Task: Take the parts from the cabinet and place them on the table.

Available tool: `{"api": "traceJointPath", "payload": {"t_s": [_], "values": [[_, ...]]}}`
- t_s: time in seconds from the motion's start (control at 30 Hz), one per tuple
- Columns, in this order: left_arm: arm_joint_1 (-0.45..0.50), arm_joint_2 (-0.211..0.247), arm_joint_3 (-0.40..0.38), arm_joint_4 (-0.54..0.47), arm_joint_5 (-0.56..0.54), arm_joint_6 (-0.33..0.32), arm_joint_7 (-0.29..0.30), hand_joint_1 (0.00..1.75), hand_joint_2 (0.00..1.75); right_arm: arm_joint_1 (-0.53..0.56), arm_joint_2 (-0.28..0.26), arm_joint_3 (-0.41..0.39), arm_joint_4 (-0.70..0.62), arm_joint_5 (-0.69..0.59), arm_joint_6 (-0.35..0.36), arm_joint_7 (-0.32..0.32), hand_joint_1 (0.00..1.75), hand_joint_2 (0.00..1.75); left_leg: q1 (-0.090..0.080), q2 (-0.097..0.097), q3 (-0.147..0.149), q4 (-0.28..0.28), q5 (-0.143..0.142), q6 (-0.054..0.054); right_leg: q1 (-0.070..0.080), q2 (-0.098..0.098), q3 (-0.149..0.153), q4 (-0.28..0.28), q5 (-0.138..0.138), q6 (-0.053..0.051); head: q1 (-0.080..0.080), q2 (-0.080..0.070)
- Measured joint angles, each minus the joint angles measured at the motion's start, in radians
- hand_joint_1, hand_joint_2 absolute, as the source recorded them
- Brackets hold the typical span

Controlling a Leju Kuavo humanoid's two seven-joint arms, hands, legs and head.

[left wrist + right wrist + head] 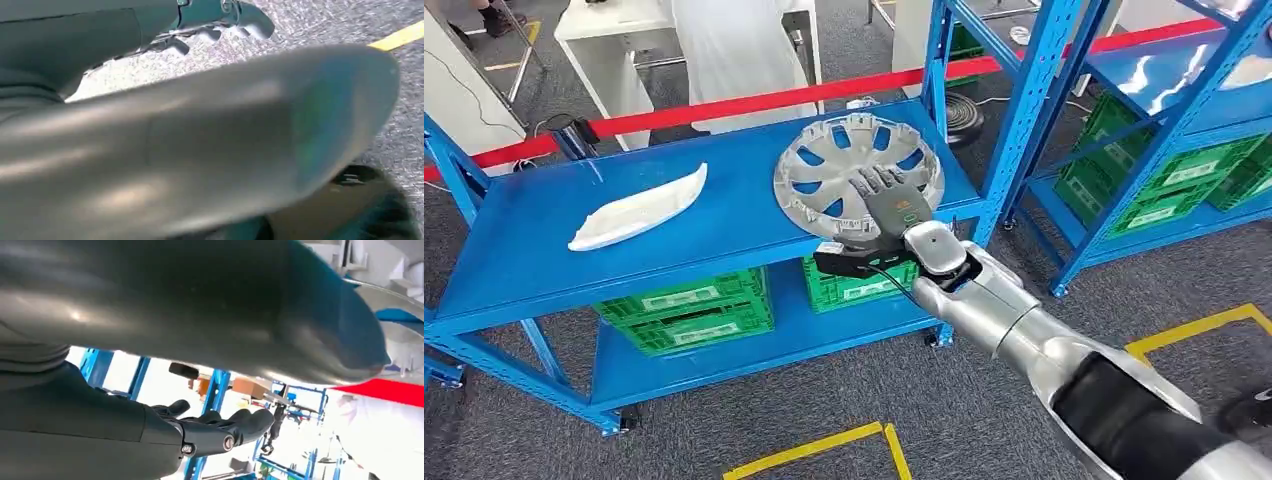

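A silver hubcap point(856, 172) lies on the blue cabinet shelf point(524, 270), near its right post, its near rim at the shelf's front edge. My right hand point(886, 198) reaches over that near rim, fingers stretched above the spokes. In the right wrist view the right hand point(200, 390) has thumb and fingers point(225, 432) well apart, with nothing between them and the hubcap's rim point(395, 297) just past the thumb tip. A white curved part point(639, 207) lies on the shelf's left half. My left hand point(190, 135) hangs over the floor, holding nothing.
Green crates point(689, 310) fill the lower shelf. A second blue rack point(1169, 150) with green crates stands to the right. Red tape point(724, 105) runs behind the cabinet, with a white table point(614, 40) and a person in white point(734, 50) beyond. Yellow floor lines point(1194, 325) mark the grey carpet.
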Motion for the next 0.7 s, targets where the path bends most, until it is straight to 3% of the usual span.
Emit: {"api": "traceJointPath", "payload": {"t_s": [0.03, 0.07, 0.17, 0.2, 0.23, 0.27, 0.3, 0.33, 0.37, 0.4, 0.43, 0.5, 0.53, 0.57, 0.6, 0.67, 0.7], "values": [[0.002, 0.0, 0.0, 0.0, 0.0, 0.0, 0.0, 0.0, 0.0, 0.004, 0.0, 0.0, 0.0, 0.0, 0.0, 0.001, 0.0, 0.0, 0.0, 0.0, -0.028, 0.026, -0.009, 0.001, 0.0, 0.0, 0.007, 0.0, -0.006, 0.0, 0.0, 0.0], [0.004, 0.0, 0.0, 0.0, 0.0, 0.0, 0.0, 0.0, 0.0, 0.006, 0.0, 0.0, 0.0, 0.002, 0.0, 0.001, 0.0, 0.0, 0.0, 0.0, -0.033, 0.01, 0.008, 0.001, 0.0, 0.001, 0.015, 0.0, -0.012, 0.001, -0.001, 0.0], [0.005, 0.002, 0.0, 0.0, -0.002, 0.0, -0.001, 0.0, 0.0, 0.006, -0.001, 0.0, 0.0, 0.003, -0.001, 0.002, 0.0, 0.0, -0.001, 0.001, 0.043, -0.222, 0.174, 0.017, 0.0, 0.002, 0.046, 0.0, -0.034, 0.007, -0.001, 0.0], [0.006, 0.004, 0.0, 0.0, -0.002, 0.0, -0.002, 0.0, 0.0, 0.006, -0.001, 0.0, 0.0, 0.004, -0.002, 0.002, 0.0, 0.0, -0.005, 0.002, 0.057, -0.277, 0.188, 0.022, 0.002, 0.002, 0.054, 0.002, -0.041, 0.012, -0.001, 0.0], [0.004, 0.004, 0.001, 0.001, -0.002, -0.001, -0.003, 0.0, 0.0, 0.006, -0.002, 0.0, 0.0, 0.005, -0.002, 0.002, 0.0, 0.0, -0.009, 0.004, 0.059, -0.27, 0.135, 0.024, 0.003, 0.004, 0.051, 0.0, -0.047, 0.018, -0.002, 0.0], [0.002, 0.003, 0.001, 0.0, -0.002, -0.002, -0.003, 0.0, 0.0, 0.006, -0.002, 0.0, 0.0, 0.005, -0.002, 0.002, 0.0, 0.0, -0.011, 0.003, 0.068, -0.273, 0.145, 0.031, 0.002, 0.003, 0.051, -0.007, -0.053, 0.027, -0.003, 0.0], [0.005, 0.003, 0.001, 0.0, -0.002, -0.002, -0.003, 0.0, 0.0, 0.007, -0.004, 0.0, 0.0, 0.006, -0.002, 0.002, 0.0, 0.0, -0.008, 0.002, 0.063, -0.287, 0.164, 0.042, 0.003, 0.003, 0.059, 0.009, -0.042, 0.033, -0.001, 0.0], [0.006, 0.003, 0.001, 0.0, -0.002, -0.002, -0.003, 0.0, 0.0, 0.007, -0.004, 0.0, 0.0, 0.006, -0.003, 0.002, 0.0, 0.0, -0.008, 0.001, 0.085, -0.286, 0.167, 0.05, 0.005, 0.003, 0.064, 0.01, -0.039, 0.039, -0.001, 0.0], [0.006, 0.002, 0.001, 0.0, -0.002, -0.002, -0.003, 0.0, 0.0, 0.008, -0.007, 0.0, -0.001, 0.006, -0.004, 0.002, 0.0, 0.0, -0.003, 0.003, 0.099, -0.293, 0.168, 0.055, 0.002, 0.002, 0.063, 0.02, -0.053, 0.044, -0.002, 0.0], [0.004, 0.001, 0.001, 0.0, -0.002, -0.002, -0.003, 0.0, 0.0, 0.005, -0.008, 0.0, -0.001, 0.005, -0.005, 0.001, 0.0, 0.0, -0.004, 0.003, 0.104, -0.293, 0.165, 0.06, 0.0, 0.001, 0.053, 0.048, -0.068, 0.048, -0.001, 0.0], [0.003, 0.002, 0.002, 0.0, -0.002, -0.002, -0.003, 0.0, 0.0, 0.004, -0.01, -0.001, -0.001, 0.003, -0.006, 0.001, 0.0, 0.0, -0.004, 0.002, 0.106, -0.293, 0.162, 0.064, 0.0, 0.001, 0.021, 0.103, -0.092, 0.053, 0.002, 0.0], [0.002, 0.003, 0.005, 0.0, -0.002, -0.002, -0.003, 0.0, 0.0, 0.013, -0.016, -0.001, 0.0, 0.001, -0.013, 0.001, 0.0, 0.0, -0.005, 0.0, 0.107, -0.292, 0.155, 0.067, -0.001, 0.001, -0.076, 0.247, -0.156, 0.06, 0.002, 0.0], [0.002, 0.003, 0.006, 0.0, -0.002, -0.002, -0.003, 0.0, 0.0, 0.023, -0.018, -0.001, 0.0, 0.0, -0.015, 0.001, 0.0, 0.0, -0.005, -0.001, 0.11, -0.291, 0.149, 0.067, -0.001, 0.001, -0.113, 0.289, -0.165, 0.061, 0.002, 0.0], [0.002, 0.003, 0.007, 0.0, -0.003, -0.002, -0.003, 0.0, 0.0, 0.031, -0.019, -0.001, 0.0, -0.002, -0.015, 0.001, 0.0, 0.0, -0.005, -0.002, 0.115, -0.289, 0.143, 0.065, -0.002, 0.001, -0.126, 0.279, -0.142, 0.06, 0.002, 0.0], [0.005, 0.003, 0.007, 0.0, -0.003, -0.002, -0.003, 0.0, 0.0, 0.036, -0.02, -0.002, 0.0, -0.003, -0.016, 0.002, 0.0, 0.0, -0.005, -0.002, 0.122, -0.287, 0.136, 0.063, -0.002, 0.001, -0.117, 0.23, -0.099, 0.058, 0.003, 0.0], [0.006, 0.001, 0.008, 0.0, -0.003, -0.002, -0.003, 0.0, 0.0, 0.039, -0.024, -0.005, 0.0, -0.004, -0.016, 0.002, 0.0, 0.0, -0.005, -0.002, 0.138, -0.281, 0.12, 0.056, -0.002, 0.001, -0.058, 0.058, 0.022, 0.051, 0.003, 0.0], [0.005, 0.001, 0.008, 0.0, -0.003, -0.002, -0.003, 0.0, 0.0, 0.041, -0.026, -0.006, 0.0, -0.004, -0.016, 0.003, 0.0, 0.0, -0.005, -0.002, 0.142, -0.281, 0.114, 0.051, 0.0, 0.0, -0.043, 0.02, 0.024, 0.046, 0.001, 0.0]]}}
